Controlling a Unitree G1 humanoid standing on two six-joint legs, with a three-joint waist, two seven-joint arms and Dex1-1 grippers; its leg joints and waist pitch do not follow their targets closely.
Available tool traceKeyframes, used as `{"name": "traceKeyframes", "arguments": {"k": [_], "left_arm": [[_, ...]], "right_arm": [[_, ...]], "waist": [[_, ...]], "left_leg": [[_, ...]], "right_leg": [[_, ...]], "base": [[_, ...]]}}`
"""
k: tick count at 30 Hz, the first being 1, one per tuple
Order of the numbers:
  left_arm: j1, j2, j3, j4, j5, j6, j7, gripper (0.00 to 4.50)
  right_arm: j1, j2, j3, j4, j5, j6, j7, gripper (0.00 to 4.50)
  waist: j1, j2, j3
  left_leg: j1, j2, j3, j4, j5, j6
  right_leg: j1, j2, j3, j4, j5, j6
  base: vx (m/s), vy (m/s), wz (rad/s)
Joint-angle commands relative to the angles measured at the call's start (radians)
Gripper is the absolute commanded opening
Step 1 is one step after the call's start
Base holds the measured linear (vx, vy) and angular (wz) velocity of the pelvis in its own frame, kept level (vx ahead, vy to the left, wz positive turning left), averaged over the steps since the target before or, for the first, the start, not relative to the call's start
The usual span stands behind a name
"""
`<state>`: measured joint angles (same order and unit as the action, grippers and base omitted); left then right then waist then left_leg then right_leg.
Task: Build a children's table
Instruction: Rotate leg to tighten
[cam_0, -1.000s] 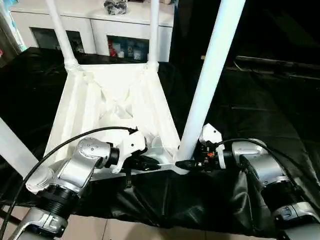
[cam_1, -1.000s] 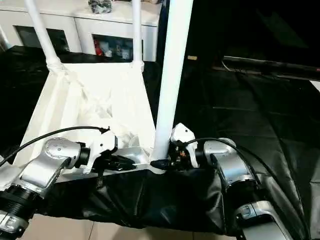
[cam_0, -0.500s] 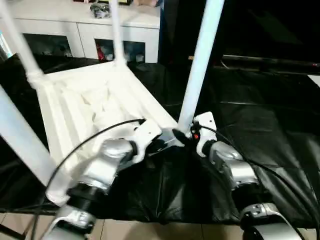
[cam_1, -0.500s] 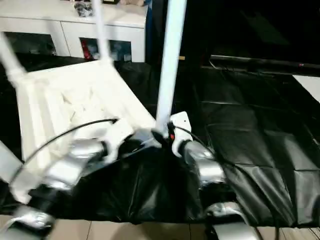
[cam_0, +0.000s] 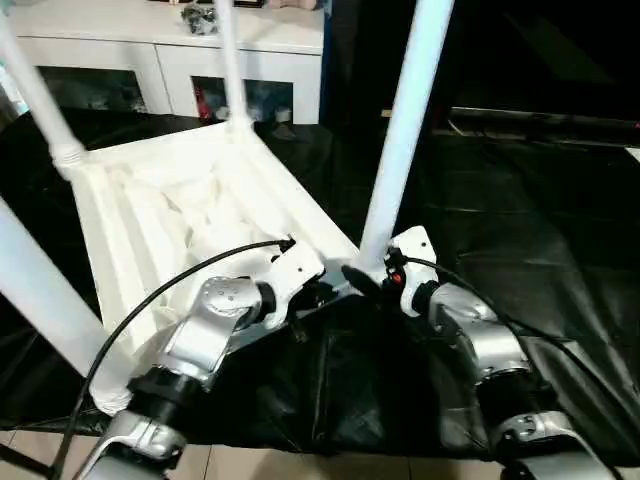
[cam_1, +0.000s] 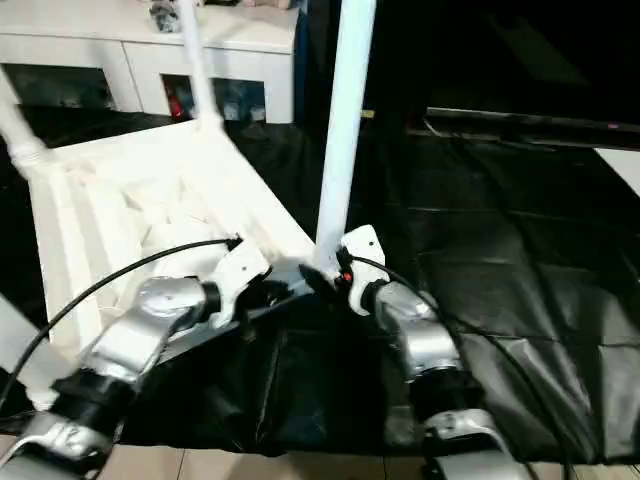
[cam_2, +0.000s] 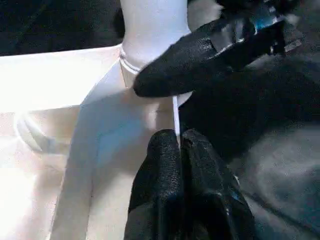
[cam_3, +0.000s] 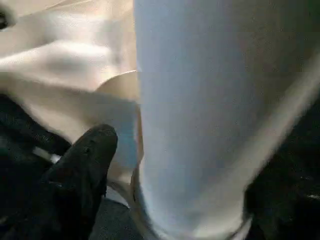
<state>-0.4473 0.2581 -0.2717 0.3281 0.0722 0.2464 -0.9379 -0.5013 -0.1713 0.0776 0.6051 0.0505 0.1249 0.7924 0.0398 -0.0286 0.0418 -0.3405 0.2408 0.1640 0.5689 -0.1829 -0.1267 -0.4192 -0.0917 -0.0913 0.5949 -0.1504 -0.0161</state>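
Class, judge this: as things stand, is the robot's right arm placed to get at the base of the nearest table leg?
Probably yes. The right end effector already sits at the base of that leg, where it enters the tabletop corner socket, with nothing between them. The left end effector pinches the rim beside it, not blocking.

Left arm: silver forearm rose from 7 o'clock toward centre; left gripper (cam_2: 178, 150) had both black fingers pressed together. Right arm: forearm rose from 5 o'clock; right gripper (cam_0: 362, 279) pointed toward 10 o'clock, one finger (cam_3: 85, 160) visible.
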Motion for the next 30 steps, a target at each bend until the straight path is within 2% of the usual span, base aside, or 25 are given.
{"name": "traceKeyframes", "arguments": {"k": [1, 2, 3, 6, 10, 19, 23, 26, 30], "left_arm": [[-0.008, -0.015, -0.06, -0.05, -0.048, -0.058, -0.082, 0.0], [-0.006, 0.003, -0.06, -0.051, -0.053, -0.06, -0.108, 0.0], [-0.005, 0.01, -0.059, -0.05, -0.054, -0.065, -0.119, 0.0], [-0.006, 0.044, -0.056, -0.043, -0.064, -0.08, -0.182, 0.0], [-0.015, 0.082, -0.057, -0.029, -0.072, -0.093, -0.237, 0.0], [-0.029, 0.111, -0.06, -0.02, -0.094, -0.088, -0.309, 0.0], [-0.03, 0.119, -0.064, -0.019, -0.101, -0.083, -0.336, 0.0], [-0.027, 0.121, -0.066, -0.022, -0.103, -0.078, -0.345, 0.0], [-0.021, 0.113, -0.061, -0.026, -0.1, -0.072, -0.331, 0.0]], "right_arm": [[0.012, -0.009, 0.076, -0.041, 0.028, 0.013, 0.14, 3.94], [0.017, -0.038, 0.096, -0.053, 0.028, 0.007, 0.202, 3.94], [0.019, -0.048, 0.102, -0.057, 0.027, 0.005, 0.226, 3.94], [0.022, -0.092, 0.133, -0.078, 0.034, 0.014, 0.339, 3.94], [0.017, -0.12, 0.158, -0.088, 0.041, 0.02, 0.421, 3.8], [0.03, -0.148, 0.18, -0.132, 0.071, 0.055, 0.523, 3.18], [0.035, -0.149, 0.181, -0.138, 0.071, 0.06, 0.538, 2.84], [0.042, -0.149, 0.184, -0.144, 0.071, 0.065, 0.54, 2.61], [0.057, -0.139, 0.182, -0.151, 0.081, 0.075, 0.529, 2.47]], "waist": [[0.001, 0.005, -0.064], [0.003, 0.001, -0.064], [0.005, 0.002, -0.063], [0.011, -0.002, -0.06], [0.017, 0.0, -0.058], [0.024, 0.0, -0.063], [0.027, 0.004, -0.062], [0.028, 0.002, -0.061], [0.029, 0.005, -0.063]], "left_leg": [[-0.006, -0.014, 0.023, -0.054, -0.219, 0.073], [-0.01, -0.015, 0.023, -0.054, -0.215, 0.08], [-0.008, -0.015, 0.023, -0.054, -0.216, 0.082], [-0.009, -0.015, 0.023, -0.055, -0.233, 0.076], [-0.007, -0.014, 0.022, -0.057, -0.242, 0.064], [-0.008, -0.012, 0.023, -0.055, -0.197, 0.065], [-0.008, -0.012, 0.023, -0.055, -0.205, 0.06], [-0.008, -0.013, 0.023, -0.056, -0.218, 0.053], [-0.007, -0.012, 0.022, -0.055, -0.204, 0.052]], "right_leg": [[0.059, -0.026, 0.04, -0.063, -0.213, -0.209], [0.064, -0.026, 0.039, -0.062, -0.214, -0.21], [0.062, -0.026, 0.039, -0.063, -0.218, -0.21], [0.062, -0.029, 0.039, -0.067, -0.276, -0.192], [0.059, -0.029, 0.04, -0.07, -0.307, -0.18], [0.063, -0.029, 0.042, -0.057, -0.224, -0.207], [0.063, -0.029, 0.041, -0.058, -0.236, -0.206], [0.064, -0.029, 0.041, -0.062, -0.264, -0.194], [0.064, -0.029, 0.042, -0.059, -0.24, -0.198]], "base": [[0.0, 0.0, 0.0], [0.0, 0.0, 0.0], [0.0, 0.0, 0.0], [0.0, 0.0, 0.0], [0.0, 0.0, 0.0], [0.0, 0.0, 0.0], [0.0, 0.0, 0.0], [0.0, 0.0, 0.0], [0.0, 0.0, 0.0]]}}
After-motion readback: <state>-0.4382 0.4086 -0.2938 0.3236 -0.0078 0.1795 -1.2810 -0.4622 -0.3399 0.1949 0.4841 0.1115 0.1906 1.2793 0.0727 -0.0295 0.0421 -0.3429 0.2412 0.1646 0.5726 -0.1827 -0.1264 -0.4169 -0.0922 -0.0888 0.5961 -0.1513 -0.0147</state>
